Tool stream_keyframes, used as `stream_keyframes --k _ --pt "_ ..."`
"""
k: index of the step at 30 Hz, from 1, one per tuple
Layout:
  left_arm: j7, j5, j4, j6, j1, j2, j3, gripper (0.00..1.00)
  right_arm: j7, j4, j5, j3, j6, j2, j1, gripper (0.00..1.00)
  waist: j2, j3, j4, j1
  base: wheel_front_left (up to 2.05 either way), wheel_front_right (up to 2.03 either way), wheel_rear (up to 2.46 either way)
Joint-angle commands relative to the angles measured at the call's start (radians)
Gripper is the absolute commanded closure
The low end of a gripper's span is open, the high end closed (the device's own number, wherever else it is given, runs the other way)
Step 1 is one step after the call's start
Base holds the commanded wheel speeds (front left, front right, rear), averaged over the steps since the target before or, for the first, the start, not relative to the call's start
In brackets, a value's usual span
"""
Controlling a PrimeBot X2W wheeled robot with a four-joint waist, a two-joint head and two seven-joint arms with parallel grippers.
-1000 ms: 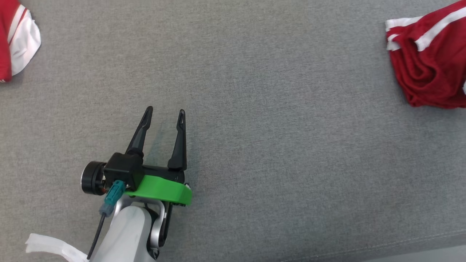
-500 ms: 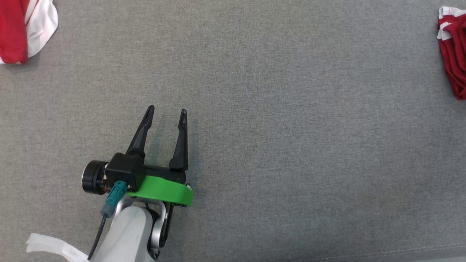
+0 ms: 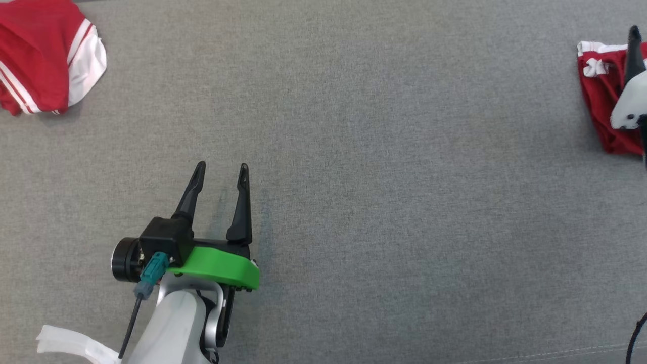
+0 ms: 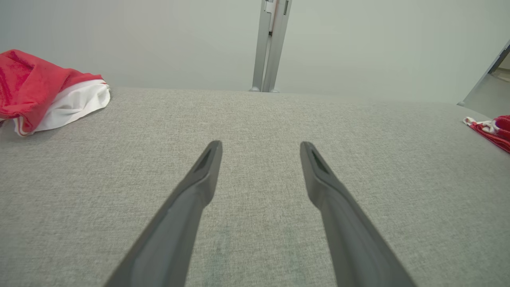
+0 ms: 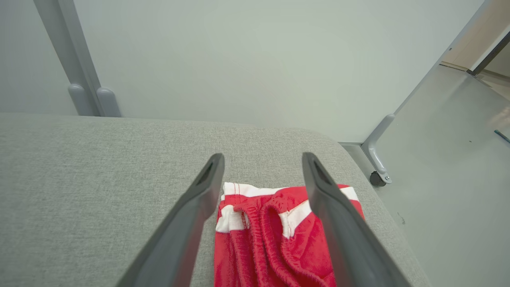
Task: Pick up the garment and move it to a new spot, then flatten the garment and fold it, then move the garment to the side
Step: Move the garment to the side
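A red garment (image 3: 596, 96) with white stripes lies bunched at the far right of the grey padded surface (image 3: 384, 182). In the right wrist view the garment (image 5: 271, 239) lies below my right gripper (image 5: 263, 159), whose fingers stand apart with nothing between them. One dark finger (image 3: 634, 50) and the white wrist body show over it in the head view. My left gripper (image 3: 222, 166) rests open at the lower left, well away from the cloth. The left wrist view shows the left gripper (image 4: 261, 144) open over bare fabric.
A second red and white garment (image 3: 48, 55) lies at the far left corner, also seen as a heap (image 4: 44, 91). The surface ends just right of the garment, with floor and a castor foot (image 5: 376, 178) beyond. A metal post (image 4: 271, 44) stands behind.
The head camera has shifted, so both garments sit differently in the picture. My right gripper's finger and white body have come into view at the right edge, over the garment.
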Motion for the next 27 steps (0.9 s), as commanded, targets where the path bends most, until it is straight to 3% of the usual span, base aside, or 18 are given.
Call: stream_keyframes --k 1,11,19,27 --pt "-0.004 -0.01 0.013 -0.004 0.002 0.0 0.013 0.0 -0.016 -0.013 0.014 0.013 -0.001 0.014 0.029 0.0 0.0 -0.067 0.002 0.0 0.0 0.0 0.0" --pt "-0.003 -0.001 0.089 -0.006 0.035 -0.022 0.09 0.0 -0.049 -0.195 0.157 0.091 -0.001 0.129 0.22 0.0 0.0 -0.212 0.039 0.0 0.0 0.0 0.0" --pt "-0.003 0.015 0.129 -0.013 0.096 -0.034 0.123 0.0 -0.049 -0.558 0.165 0.057 -0.001 0.246 0.558 0.0 0.0 -0.308 0.076 0.0 0.0 0.0 0.0" --pt "-0.003 0.022 0.109 -0.019 0.153 -0.04 0.129 0.0 -0.049 -0.819 0.128 0.003 -0.001 0.337 0.844 0.0 0.0 -0.339 0.094 0.0 0.0 0.0 0.0"
